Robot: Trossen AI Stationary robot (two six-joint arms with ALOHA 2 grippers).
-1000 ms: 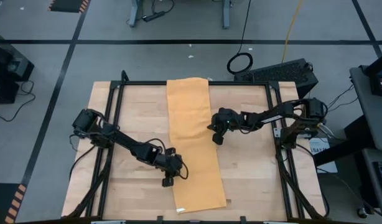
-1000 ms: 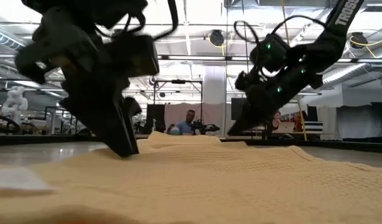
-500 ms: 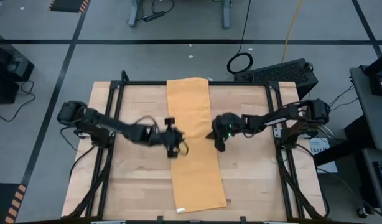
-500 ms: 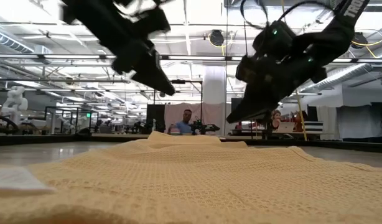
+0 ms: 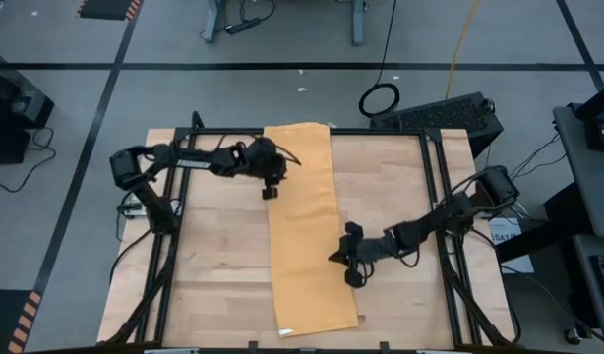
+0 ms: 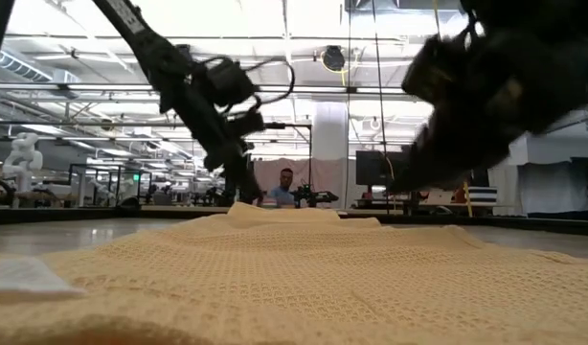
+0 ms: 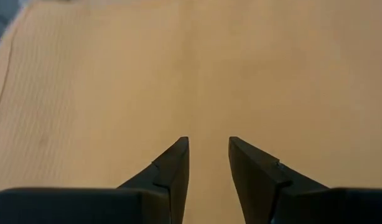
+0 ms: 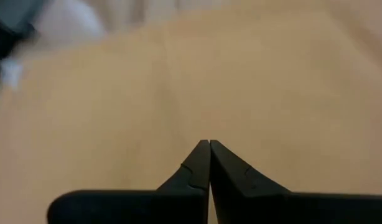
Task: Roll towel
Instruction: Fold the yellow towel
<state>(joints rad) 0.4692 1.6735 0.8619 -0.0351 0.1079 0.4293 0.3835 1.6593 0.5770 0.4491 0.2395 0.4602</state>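
Observation:
The mustard-yellow towel lies flat as a long strip from the table's far edge to its near edge, with a small white tag at the near end. My left gripper hovers open over the towel's left edge in the far half, and nothing is between its fingers. My right gripper is shut and hangs above the towel's right edge in the near half. In the low view both grippers stand clear above the cloth.
Bare wood flanks the towel on both sides. Black frame rails run along the table's left, right and far edges. A black case sits past the far right corner. A person is in the room behind.
My left gripper has lifted from the towel's near left edge and swung toward the table's far edge, turning as it went. My right gripper has moved from the towel's far half toward the near edge, staying shut. The towel lies as before.

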